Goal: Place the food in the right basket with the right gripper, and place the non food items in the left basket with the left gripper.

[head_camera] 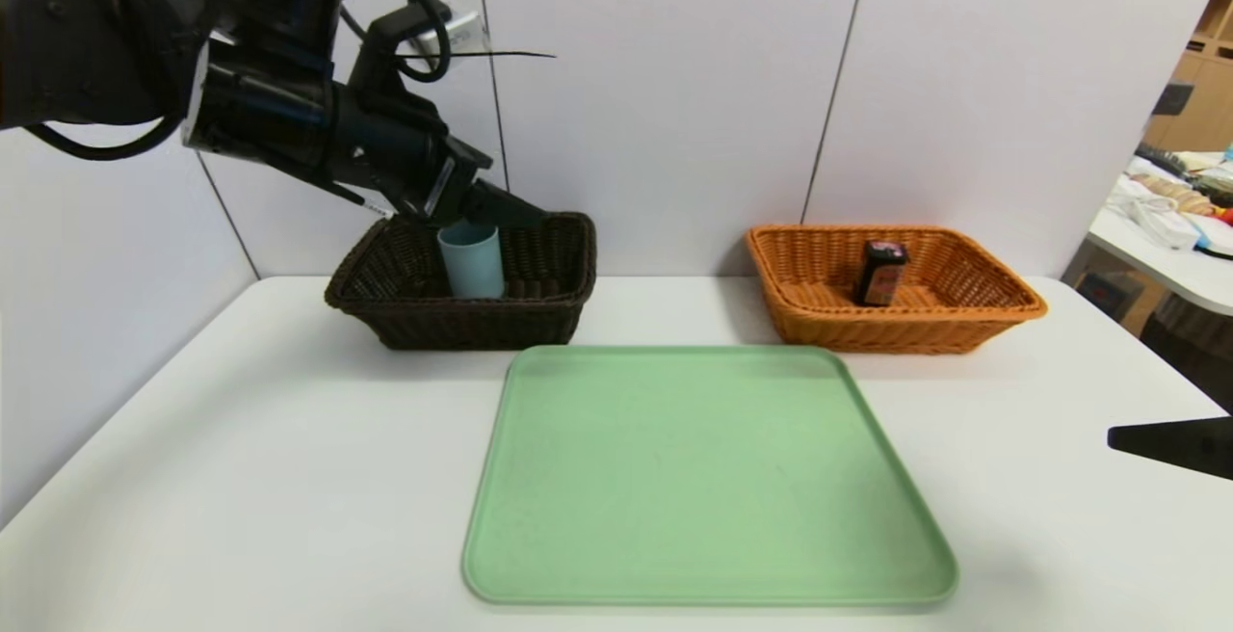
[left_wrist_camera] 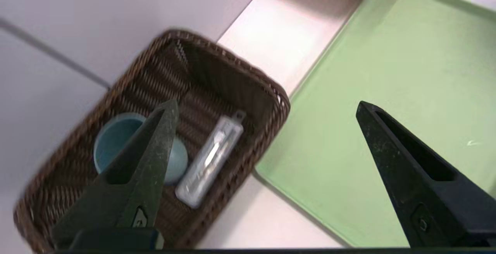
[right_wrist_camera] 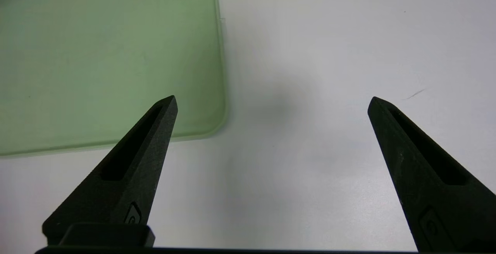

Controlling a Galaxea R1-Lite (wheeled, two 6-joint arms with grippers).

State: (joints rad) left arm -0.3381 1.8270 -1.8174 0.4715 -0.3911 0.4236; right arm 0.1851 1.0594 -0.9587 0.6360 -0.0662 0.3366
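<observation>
The dark brown left basket stands at the back left of the table. Inside it a light blue cup stands upright, and a long grey cutlery packet lies beside it. My left gripper hovers open above the basket, holding nothing. The orange right basket holds the small black drink carton, standing upright. My right gripper is open over bare table at the front right; only a black tip shows in the head view.
A large green tray lies in the middle of the white table, in front of both baskets. A white wall runs behind the baskets. Another table with clutter stands far right.
</observation>
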